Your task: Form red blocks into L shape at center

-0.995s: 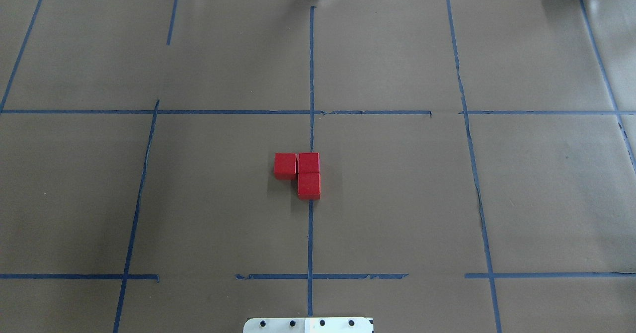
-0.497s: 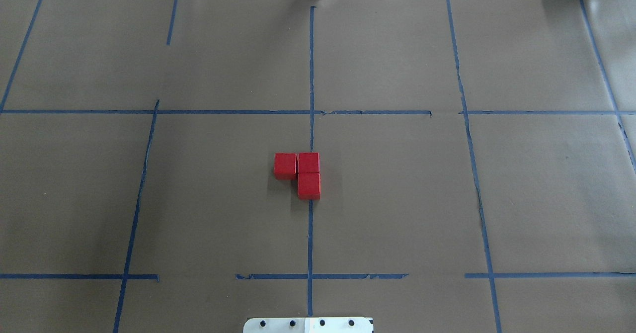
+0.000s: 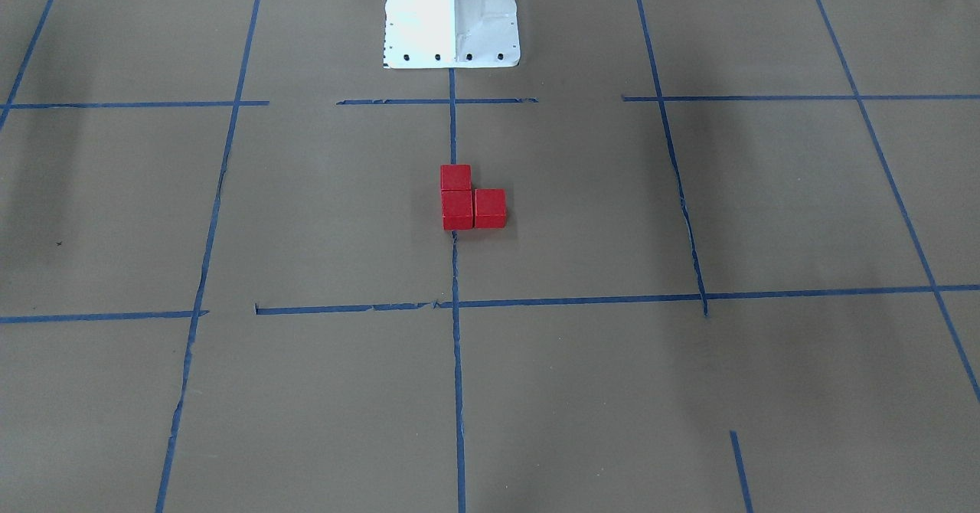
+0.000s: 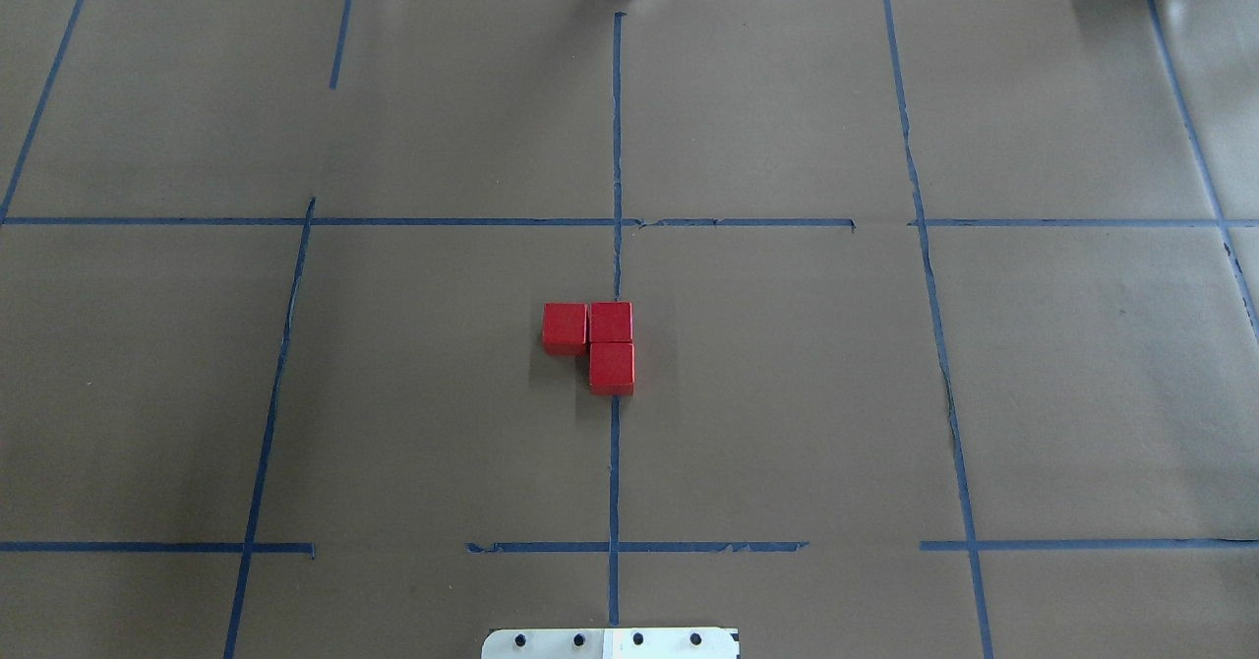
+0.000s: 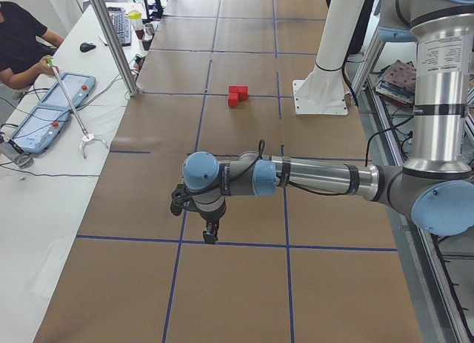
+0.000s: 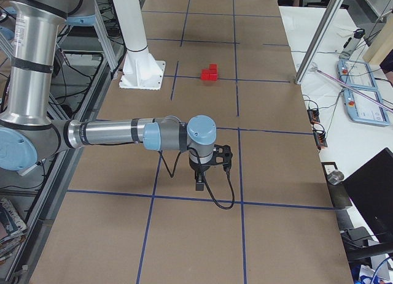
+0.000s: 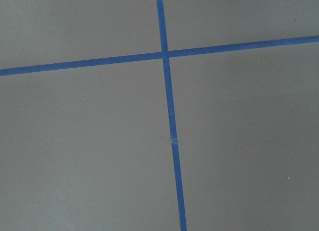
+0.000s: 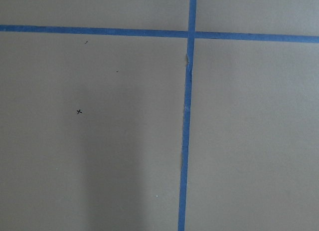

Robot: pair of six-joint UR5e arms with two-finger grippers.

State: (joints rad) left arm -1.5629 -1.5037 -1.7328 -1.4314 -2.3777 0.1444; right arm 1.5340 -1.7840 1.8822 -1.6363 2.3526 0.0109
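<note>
Three red blocks touch in an L shape on the brown paper at the center, on the vertical blue tape line [image 4: 615,462]. In the overhead view one block [image 4: 565,328] is left of the corner block [image 4: 611,323], and the third [image 4: 612,366] is just below it. They also show in the front view [image 3: 457,208], the left view [image 5: 237,95] and the right view [image 6: 210,73]. My left gripper [image 5: 211,235] hangs over the paper far from the blocks. My right gripper [image 6: 199,184] does the same at the other end. I cannot tell whether either is open or shut.
The white robot base [image 3: 452,15] stands behind the blocks. A metal post [image 5: 118,47] and an operator's side table with control tablets [image 5: 52,110] lie along the far table edge. Both wrist views show only paper and tape crossings [image 7: 165,54].
</note>
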